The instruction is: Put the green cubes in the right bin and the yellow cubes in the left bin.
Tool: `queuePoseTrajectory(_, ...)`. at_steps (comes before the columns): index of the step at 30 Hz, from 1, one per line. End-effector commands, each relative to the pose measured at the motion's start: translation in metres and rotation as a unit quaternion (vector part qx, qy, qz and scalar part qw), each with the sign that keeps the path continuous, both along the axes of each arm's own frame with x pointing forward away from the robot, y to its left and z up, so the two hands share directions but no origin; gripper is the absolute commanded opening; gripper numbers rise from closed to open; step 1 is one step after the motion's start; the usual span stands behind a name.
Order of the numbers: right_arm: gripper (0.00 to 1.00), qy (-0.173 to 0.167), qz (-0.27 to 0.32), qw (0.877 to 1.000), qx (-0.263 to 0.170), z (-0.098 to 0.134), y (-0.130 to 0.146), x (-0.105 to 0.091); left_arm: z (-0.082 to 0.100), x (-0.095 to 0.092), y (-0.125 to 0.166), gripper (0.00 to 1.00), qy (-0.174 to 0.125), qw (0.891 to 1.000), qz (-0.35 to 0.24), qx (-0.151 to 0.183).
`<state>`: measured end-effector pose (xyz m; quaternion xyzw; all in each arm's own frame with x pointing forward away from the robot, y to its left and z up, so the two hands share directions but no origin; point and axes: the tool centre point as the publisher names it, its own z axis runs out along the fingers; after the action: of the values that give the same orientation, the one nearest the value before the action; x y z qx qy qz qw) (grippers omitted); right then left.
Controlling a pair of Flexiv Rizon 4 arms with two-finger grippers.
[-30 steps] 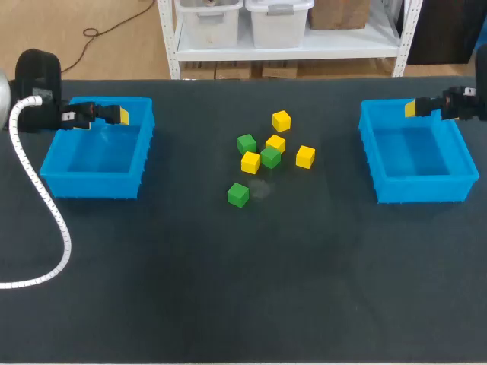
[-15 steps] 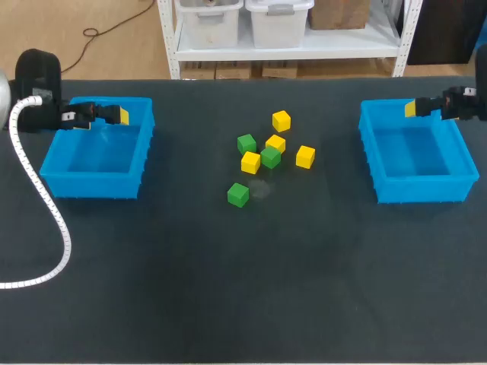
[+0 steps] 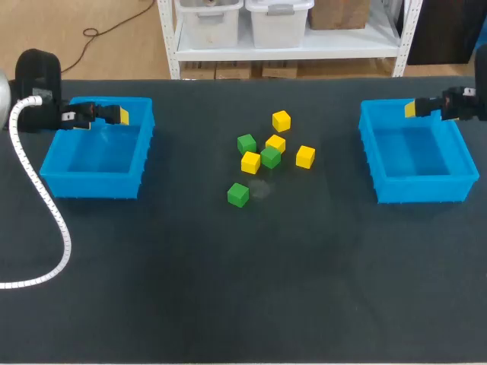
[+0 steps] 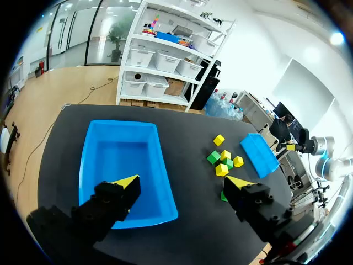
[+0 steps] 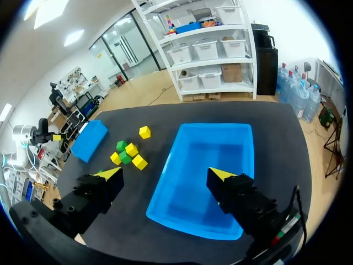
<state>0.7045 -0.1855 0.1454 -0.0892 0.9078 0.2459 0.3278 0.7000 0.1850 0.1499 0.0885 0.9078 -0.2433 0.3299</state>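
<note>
Three green cubes [image 3: 270, 157] and four yellow cubes [image 3: 275, 143] are sitting on the dark bench [image 3: 228, 289]. They are grouped near its middle, between the two bins and well apart from both. The farthest yellow cube [image 3: 281, 120] is standing alone at the back of the group. Nearer the robot, one green cube [image 3: 246, 144] is crowding in with a yellow one, a second green one and another yellow cube [image 3: 250, 162]. Whether these four are touching cannot be told. The fourth yellow cube [image 3: 305, 157] is sitting just to the right of this knot. The third green cube [image 3: 237, 195] is lying apart from the rest, nearest the robot.

The left bin [image 3: 91, 185], blue and open-topped, is standing at the bench's left side. The right bin [image 3: 422, 190], of the same kind, is standing at its right side.

The left fingers [image 3: 122, 115] are hovering above the left bin's far rim. The left wrist view is showing them spread wide and gripping nothing, with the bin lying below and ahead of them. The right fingers [image 3: 412, 109] are hovering above the right bin's far rim. They too are spread wide and gripping nothing, with that bin lying below them.

A white ribbed hose [image 3: 46, 205] from the left arm is looping over the bench's left side, beside the left bin.
</note>
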Motion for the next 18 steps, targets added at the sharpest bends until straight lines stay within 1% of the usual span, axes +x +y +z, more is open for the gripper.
queuePoseTrajectory(1,1.0,0.003,-0.005,1.0,-0.005,0.003,0.002,-0.001,0.0,0.0,0.0,1.0,0.0,1.0,0.0,0.0)
queuePoseTrajectory(5,1.0,0.001,-0.007,1.0,-0.007,0.005,0.002,0.0,0.0,0.0,0.0,1.0,0.0,1.0,0.0,0.0)
queuePoseTrajectory(8,1.0,-0.009,0.0,1.0,-0.015,0.012,0.006,0.002,0.0,0.0,0.0,1.0,0.0,1.0,0.0,0.0)
queuePoseTrajectory(12,1.0,-0.02,0.018,0.999,-0.029,0.019,0.018,0.003,0.0,0.0,0.0,1.0,0.0,1.0,0.0,0.0)
queuePoseTrajectory(18,1.0,-0.028,0.043,0.998,-0.048,0.024,0.04,0.003,0.0,0.0,0.0,1.0,0.0,1.0,0.0,0.0)
